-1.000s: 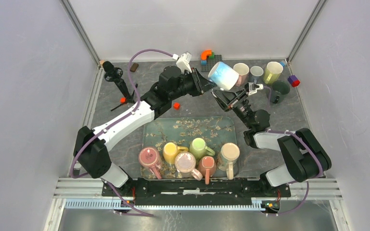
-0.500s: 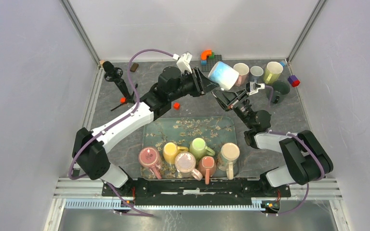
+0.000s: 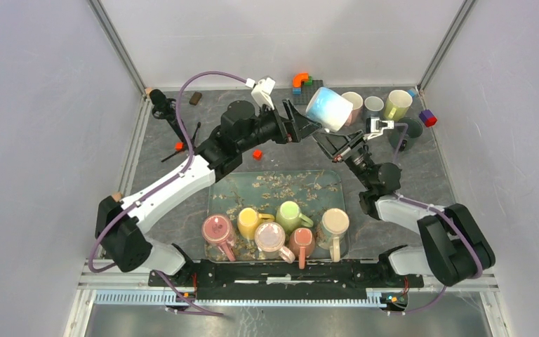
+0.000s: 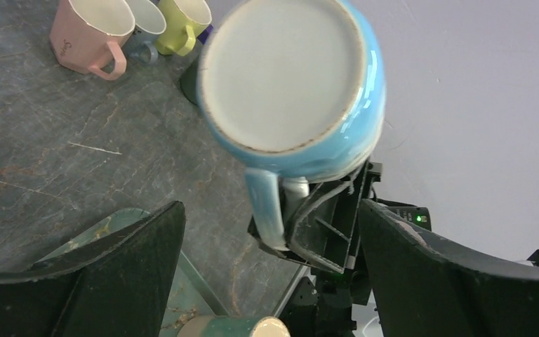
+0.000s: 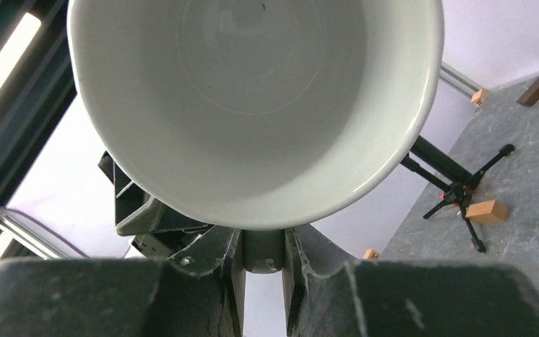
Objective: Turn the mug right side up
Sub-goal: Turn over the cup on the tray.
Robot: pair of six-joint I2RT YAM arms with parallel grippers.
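1. Desk (image 3: 421, 182): grey, stone-patterned, walled on three sides; carries everything below.
2. Tray (image 3: 309, 193): floral print, at the near middle. Six mugs stand upside down along its near edge, seemingly the unfinished lot.
3. Left hand (image 3: 302, 123): fingers spread wide and holding nothing. They flank the mug's base without touching it, likely so the other arm can carry the weight alone.
4. Right hand (image 3: 333, 144): clenched on the handle from beneath. The pinch there leaves the body free to swing.
5. Blue mug (image 3: 328, 109): the task's item, white inside. It is held aloft over the far part of the desk, tilted, with its base toward the left wrist and its mouth toward the right. Judged partway through the turn, not yet set down.
6. Spare mugs: a row by the far wall, among them a pink mug (image 3: 351, 105) and a yellow-green mug (image 3: 398, 104), both mouth-up.
7. Small tripod (image 3: 175, 123): far left.
8. Red cube (image 3: 257, 154): beside the left arm.
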